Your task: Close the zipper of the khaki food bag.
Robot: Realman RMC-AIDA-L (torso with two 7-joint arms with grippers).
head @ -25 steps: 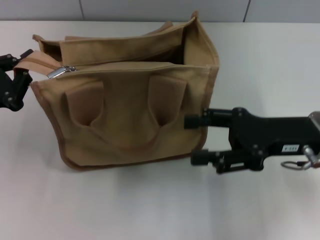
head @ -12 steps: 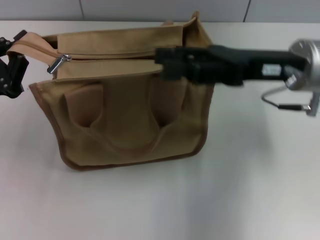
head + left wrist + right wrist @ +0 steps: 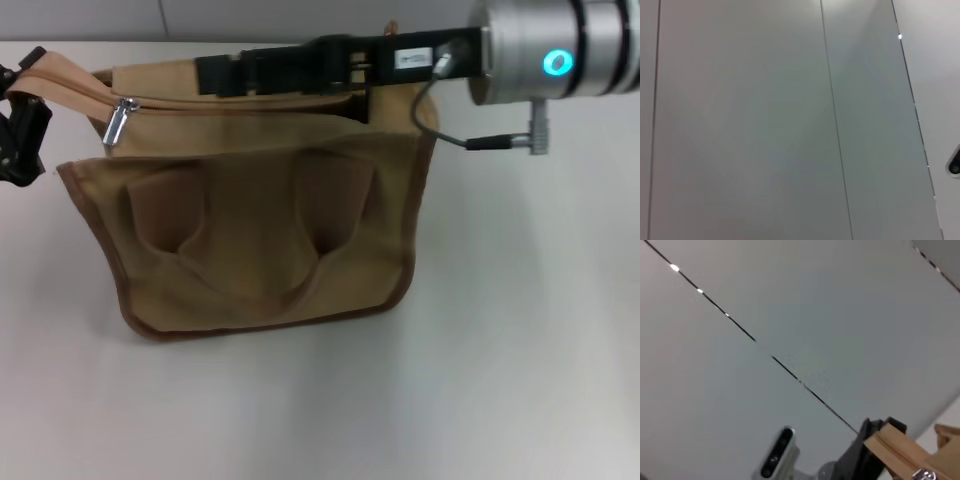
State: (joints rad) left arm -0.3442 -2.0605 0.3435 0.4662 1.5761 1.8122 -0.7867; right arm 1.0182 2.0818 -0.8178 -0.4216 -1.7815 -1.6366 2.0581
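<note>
The bag (image 3: pixel 250 220) stands left of centre on the bench (image 3: pixel 500 380), with bare room near and right. The right tool (image 3: pixel 215 75) reaches leftward over the bag's far top edge toward the zipper (image 3: pixel 118 118); its fingers' state is unclear. The left tool (image 3: pixel 20 140) apparently pinches the zipper's left end.

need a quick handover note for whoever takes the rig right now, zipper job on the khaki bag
Left gripper: at the bag's left end, holding the tan zipper tail taut.
Right gripper: reaching across the bag top from the right, short of the slider; fingers unclear.
Khaki food bag: upright on the white table.
Zipper: slider sits near the left end.
Done: end tensioned. Left: grasp the pull tab and draw it along the track.
</note>
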